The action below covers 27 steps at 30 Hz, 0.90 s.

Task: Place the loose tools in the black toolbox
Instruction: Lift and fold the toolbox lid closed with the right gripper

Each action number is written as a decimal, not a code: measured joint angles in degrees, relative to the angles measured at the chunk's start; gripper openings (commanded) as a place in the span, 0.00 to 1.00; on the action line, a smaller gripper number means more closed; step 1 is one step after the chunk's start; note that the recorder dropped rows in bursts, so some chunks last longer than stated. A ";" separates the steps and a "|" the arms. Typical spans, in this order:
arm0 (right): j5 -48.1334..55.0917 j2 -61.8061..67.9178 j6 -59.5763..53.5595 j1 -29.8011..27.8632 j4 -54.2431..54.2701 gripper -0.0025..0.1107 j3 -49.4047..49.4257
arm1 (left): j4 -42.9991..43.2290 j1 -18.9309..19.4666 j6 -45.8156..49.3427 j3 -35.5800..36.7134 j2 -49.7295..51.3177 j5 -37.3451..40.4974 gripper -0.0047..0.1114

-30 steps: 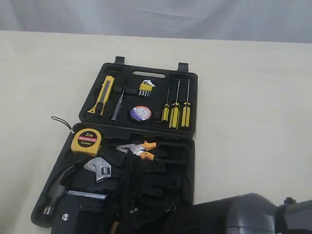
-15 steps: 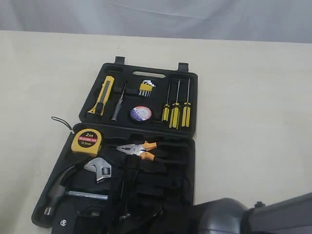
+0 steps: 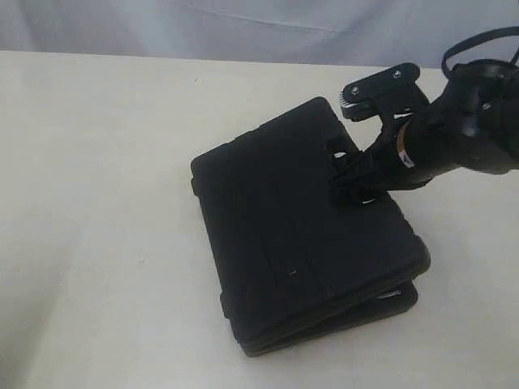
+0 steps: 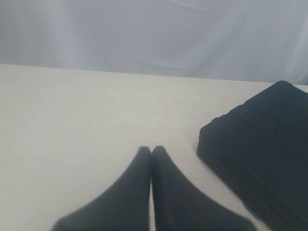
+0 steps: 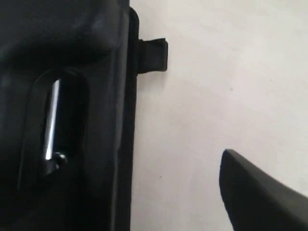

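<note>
The black toolbox point(image 3: 300, 235) lies on the table with its lid down and a narrow gap along its near right edge. The loose tools are hidden. My right gripper point(image 3: 357, 180) is at the case's handle end, over the slot handle point(image 5: 57, 125). It is open. One finger point(image 5: 255, 192) hangs over bare table, well off the case edge, and the other is lost against the black shell. In the left wrist view my left gripper point(image 4: 151, 150) is shut and empty above the table, with the toolbox point(image 4: 260, 154) off to one side.
The cream table point(image 3: 97, 203) runs to a grey backdrop point(image 3: 243, 24) at the far edge. A latch tab point(image 5: 154, 55) sticks out from the case's side. The left arm is out of the exterior view.
Earlier the case lay open with tools in its recesses and an arm low in the foreground. Now the lid is down, the case sits turned, and my right gripper is at its handle end.
</note>
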 measured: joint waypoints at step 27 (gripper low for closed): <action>-3.49 -1.09 -14.35 -0.11 12.45 0.03 0.00 | 0.00 0.00 0.00 0.00 0.00 0.00 0.04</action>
